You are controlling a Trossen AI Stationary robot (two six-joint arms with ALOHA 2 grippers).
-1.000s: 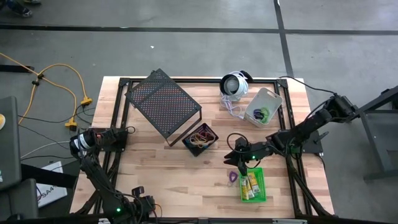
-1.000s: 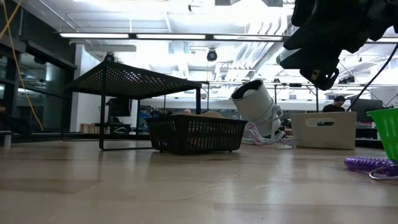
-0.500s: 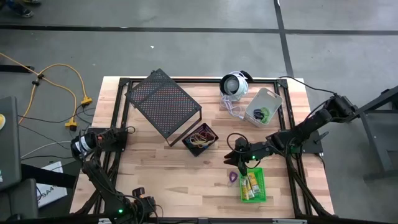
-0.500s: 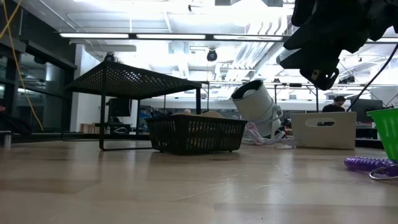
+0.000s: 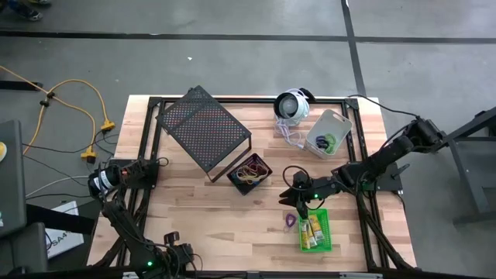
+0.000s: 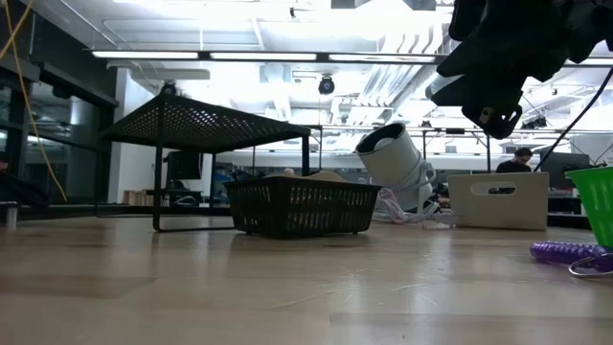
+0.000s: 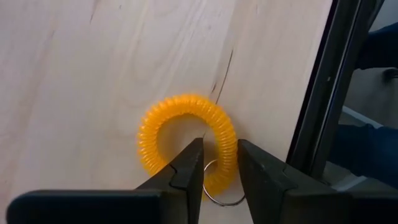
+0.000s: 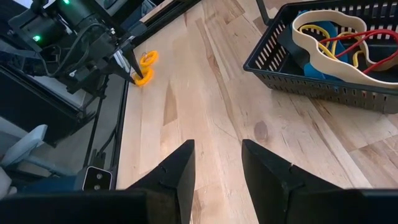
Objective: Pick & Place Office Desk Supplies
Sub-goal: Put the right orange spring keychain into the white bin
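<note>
An orange coiled elastic loop (image 7: 186, 140) lies flat on the wood at the table's near left, a small metal ring (image 7: 222, 200) at its near side. My left gripper (image 7: 219, 163) points down at it, open: one finger stands inside the loop, the other outside, with the coil strand in the gap. The right wrist view shows that gripper (image 8: 132, 70) at the orange loop (image 8: 149, 58). My right gripper (image 5: 291, 200) hovers open, with nothing between its fingers, just beyond a purple loop (image 5: 289, 220) and the green bin (image 5: 315, 230). My left gripper's fingers stand close on either side of the loop's strand (image 7: 227, 149), coming from above. Whether they touch it I cannot tell. The loop lies flat on the table.
A black bin (image 5: 249, 172) holds several elastic loops beside the mesh rack (image 5: 203, 128). A grey bin (image 5: 328, 133) and a round white device (image 5: 292, 105) stand at the far right. A black frame rail (image 7: 323, 93) runs right beside the orange loop.
</note>
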